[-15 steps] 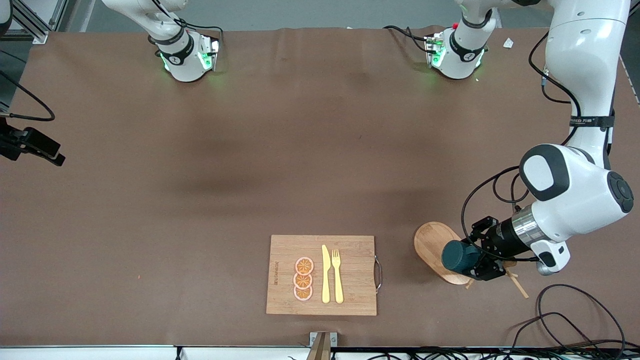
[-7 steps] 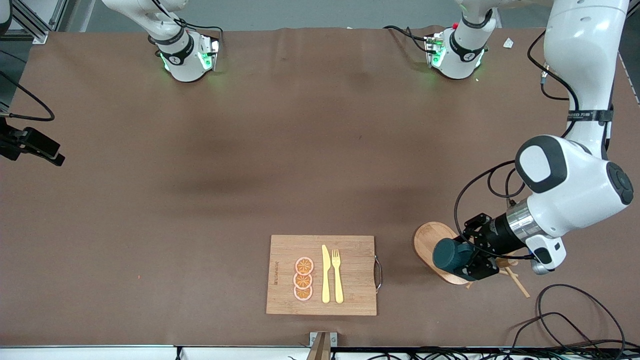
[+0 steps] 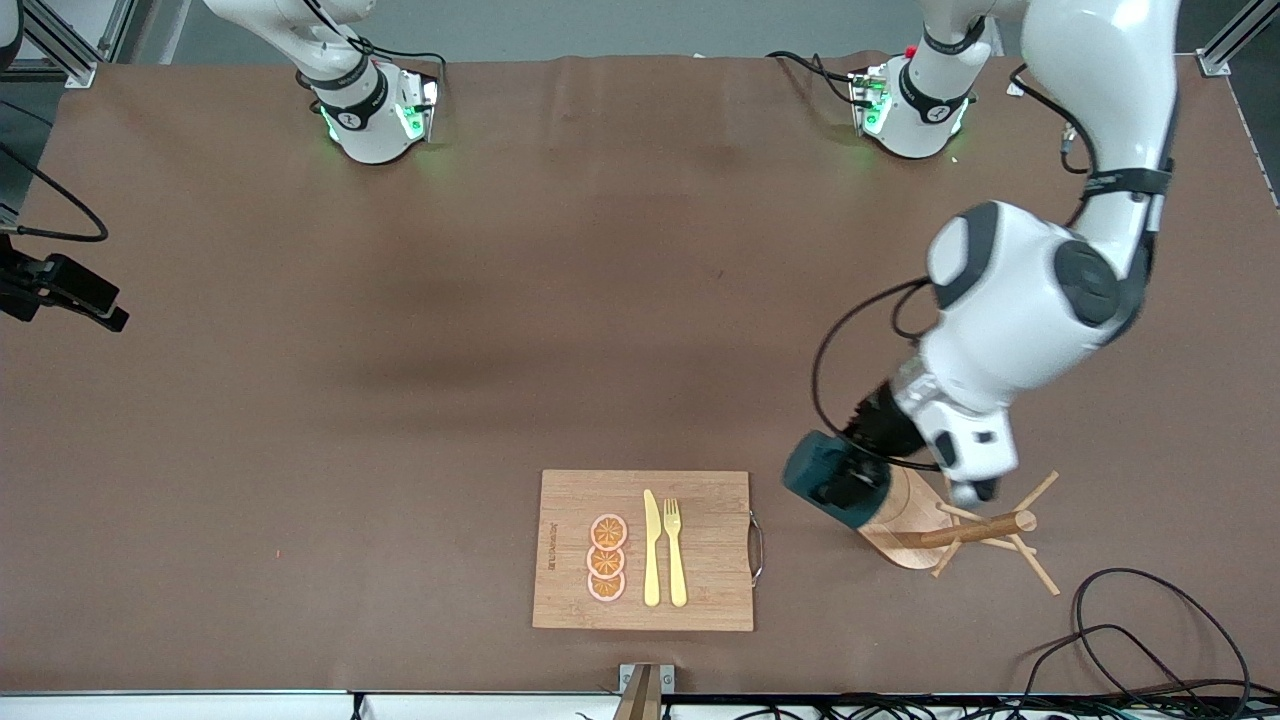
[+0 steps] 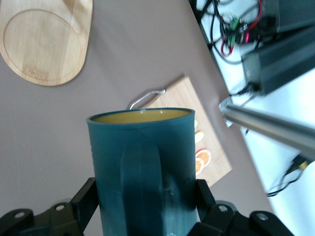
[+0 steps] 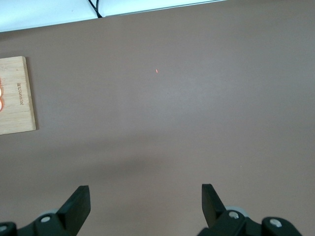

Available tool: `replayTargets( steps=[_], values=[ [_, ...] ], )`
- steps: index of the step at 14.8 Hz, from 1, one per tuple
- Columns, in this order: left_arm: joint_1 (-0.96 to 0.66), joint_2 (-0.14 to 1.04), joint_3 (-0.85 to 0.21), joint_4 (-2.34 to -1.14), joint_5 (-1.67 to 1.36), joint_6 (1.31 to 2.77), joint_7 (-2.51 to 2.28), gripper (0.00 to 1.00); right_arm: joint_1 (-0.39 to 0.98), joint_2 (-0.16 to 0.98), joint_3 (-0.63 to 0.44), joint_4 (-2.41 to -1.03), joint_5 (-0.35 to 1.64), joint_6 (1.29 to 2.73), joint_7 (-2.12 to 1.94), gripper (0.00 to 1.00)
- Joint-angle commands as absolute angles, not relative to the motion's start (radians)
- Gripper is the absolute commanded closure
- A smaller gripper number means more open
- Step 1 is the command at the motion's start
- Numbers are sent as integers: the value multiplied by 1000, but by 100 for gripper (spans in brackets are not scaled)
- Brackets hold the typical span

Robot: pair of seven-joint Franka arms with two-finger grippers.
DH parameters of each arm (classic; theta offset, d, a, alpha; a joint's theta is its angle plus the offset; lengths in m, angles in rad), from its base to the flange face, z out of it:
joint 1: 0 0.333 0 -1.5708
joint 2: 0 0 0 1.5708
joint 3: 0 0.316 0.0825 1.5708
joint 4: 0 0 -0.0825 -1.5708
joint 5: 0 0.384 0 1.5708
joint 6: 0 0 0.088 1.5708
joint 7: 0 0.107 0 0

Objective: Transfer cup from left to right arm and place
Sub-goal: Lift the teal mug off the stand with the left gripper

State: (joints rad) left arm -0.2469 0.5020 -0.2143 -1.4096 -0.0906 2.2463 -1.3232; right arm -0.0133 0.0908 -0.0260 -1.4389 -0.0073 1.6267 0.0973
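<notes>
Nearest the front camera, a rectangular bamboo cutting board [image 3: 643, 550] carries three orange slices [image 3: 607, 558], a yellow knife [image 3: 651, 548] and fork [image 3: 675, 551]. Beside it, the left gripper [image 3: 850, 480] grips the dark teal cylindrical cup [image 3: 826, 478] aloft, over the edge of a wooden mug-tree stand [image 3: 915, 522]. The right gripper [image 5: 145, 201] waits, fingers spread, above bare brown table [image 5: 197, 108].

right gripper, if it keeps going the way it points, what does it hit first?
Judging from its wrist view, the bare table. The right gripper is open and points at plain brown surface; only the cutting board edge shows, off to one side. Height above the table is unclear.
</notes>
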Motion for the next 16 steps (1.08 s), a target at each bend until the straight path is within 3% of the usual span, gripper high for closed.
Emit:
replayTargets(
  steps=[1, 16],
  values=[
    [-348, 508, -202, -1419, 68, 2243, -1382, 35, -28, 75, -18, -1459, 3, 1634, 81, 0],
    [-727, 696, -196, -1434, 894, 2192, -1891, 35, -43, 80, -20, -1457, 2, 1629, 81, 0]
  ],
)
